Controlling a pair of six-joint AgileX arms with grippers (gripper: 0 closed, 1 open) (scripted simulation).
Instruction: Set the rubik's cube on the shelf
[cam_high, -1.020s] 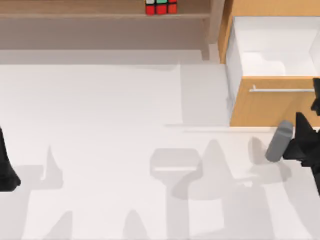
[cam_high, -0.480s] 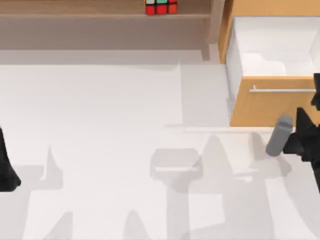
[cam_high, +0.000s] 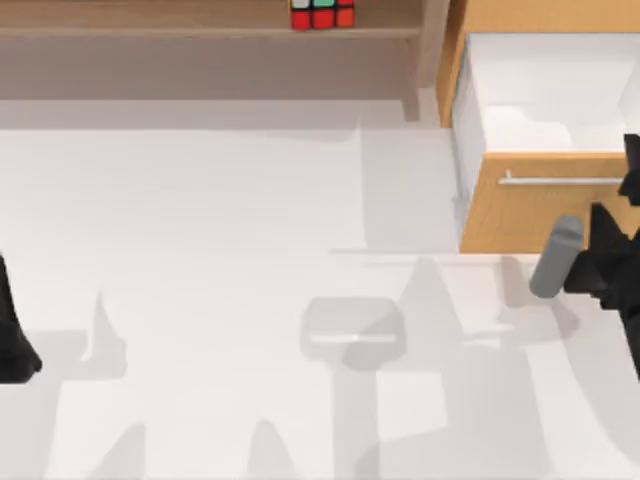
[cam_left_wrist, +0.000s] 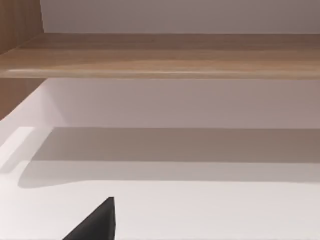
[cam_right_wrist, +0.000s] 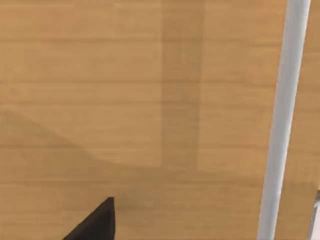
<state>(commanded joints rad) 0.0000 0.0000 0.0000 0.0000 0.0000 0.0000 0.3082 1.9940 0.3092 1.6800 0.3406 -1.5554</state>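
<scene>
Top view: pale worktop; rubik's cube sits square on the shelf at upper centre — red face frontward. Open drawer upper right; right hand just below it, left hand parked at left edge — finger states cannot be told. Left wrist view: shelf board. Right wrist view: drawer front, silver handle.

The top view looked down at a slant on the counter. The left wrist view faced the shelf from low down. The right wrist view sat close against the drawer front, which the top view shared.
</scene>
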